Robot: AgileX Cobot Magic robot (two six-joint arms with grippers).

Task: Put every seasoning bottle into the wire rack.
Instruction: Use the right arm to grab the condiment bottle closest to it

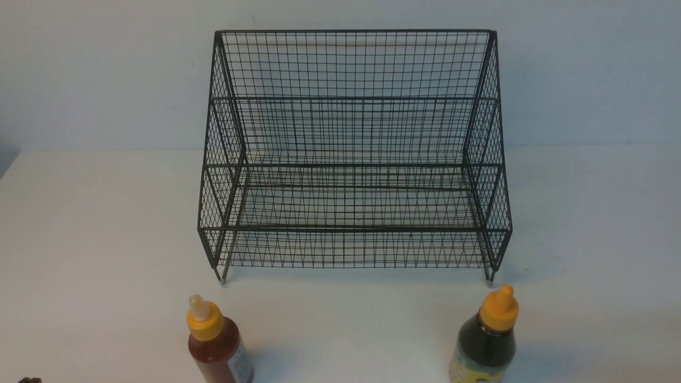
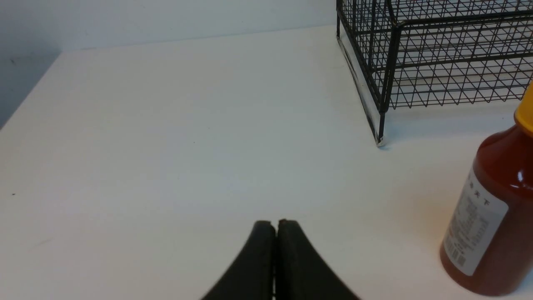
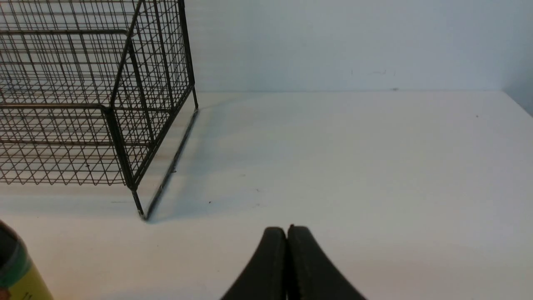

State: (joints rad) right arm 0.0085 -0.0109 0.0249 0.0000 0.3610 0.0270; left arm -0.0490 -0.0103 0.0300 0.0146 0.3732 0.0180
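Note:
The black wire rack [image 1: 351,159] stands empty at the middle back of the white table. Two seasoning bottles stand upright in front of it. The red one [image 1: 215,343] with a pale tip is at the front left and shows in the left wrist view [image 2: 491,216]. The dark one [image 1: 487,340] with a yellow-green label is at the front right; only its edge [image 3: 14,271] shows in the right wrist view. My left gripper [image 2: 275,223] is shut and empty, off to the side of the red bottle. My right gripper [image 3: 287,228] is shut and empty, apart from the dark bottle.
The rack's front feet [image 1: 222,280] rest just behind the bottles. A grey wall [image 1: 80,69] rises behind the table. A small dark object [image 1: 29,380] peeks in at the front view's bottom left corner.

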